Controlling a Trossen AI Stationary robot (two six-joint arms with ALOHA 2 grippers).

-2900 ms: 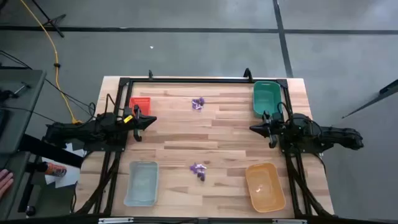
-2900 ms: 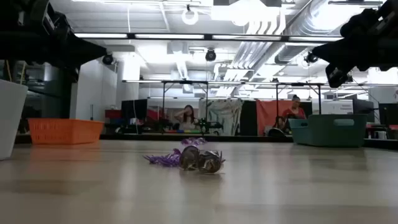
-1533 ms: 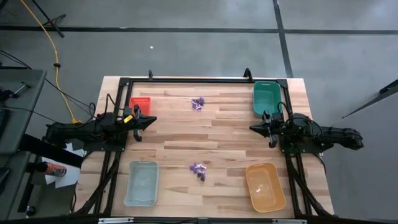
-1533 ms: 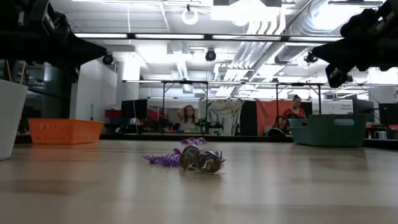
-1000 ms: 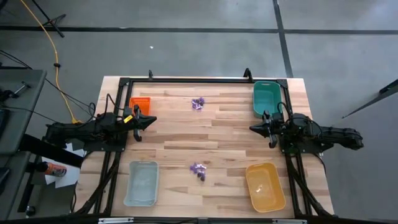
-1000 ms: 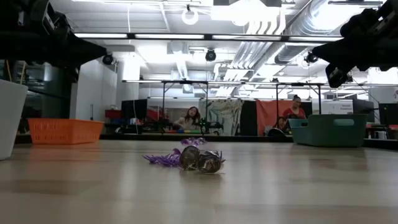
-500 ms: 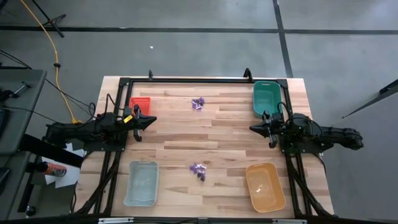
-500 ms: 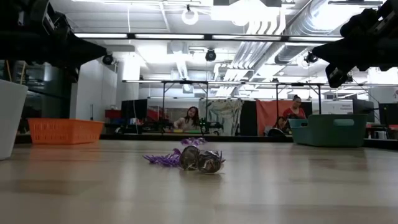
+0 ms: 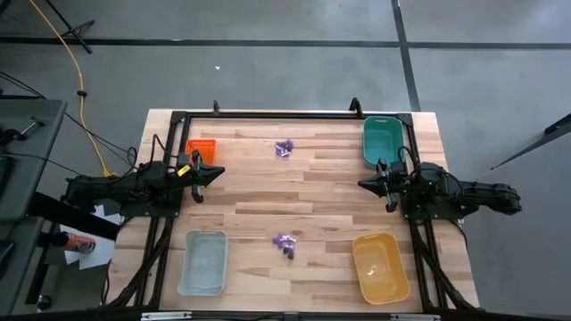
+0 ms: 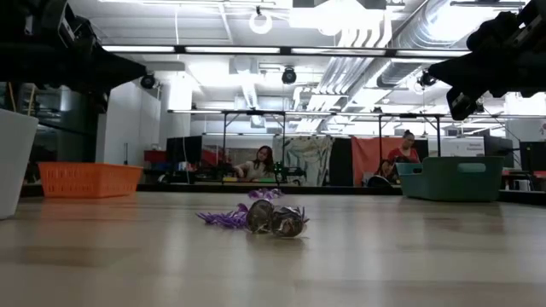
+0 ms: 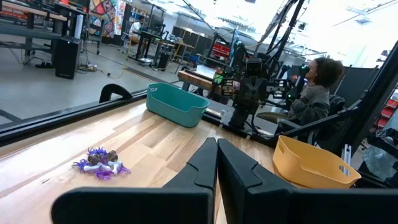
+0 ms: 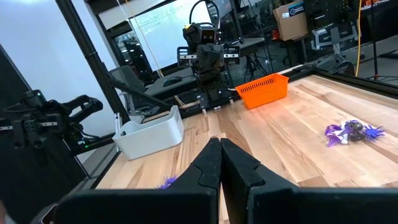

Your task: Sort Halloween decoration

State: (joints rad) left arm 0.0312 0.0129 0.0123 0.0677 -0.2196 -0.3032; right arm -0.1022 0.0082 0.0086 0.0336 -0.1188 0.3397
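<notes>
Looking down at my long wooden table point(image 9: 312, 192), I see both my arms parked at its two ends, and nothing has been sorted yet. My left gripper point(image 9: 214, 172) is pinched fully shut and holds nothing; my right gripper point(image 9: 366, 185) is the same. The tiny purple Halloween decoration pieces sit in two little heaps, one heap point(image 9: 285, 148) near the table's far edge and one heap point(image 9: 285, 244) near its close edge. I think trouble could come when I grab, because the pieces are small and tangled, so I might lift several kinds at once or knock them all over the table.
</notes>
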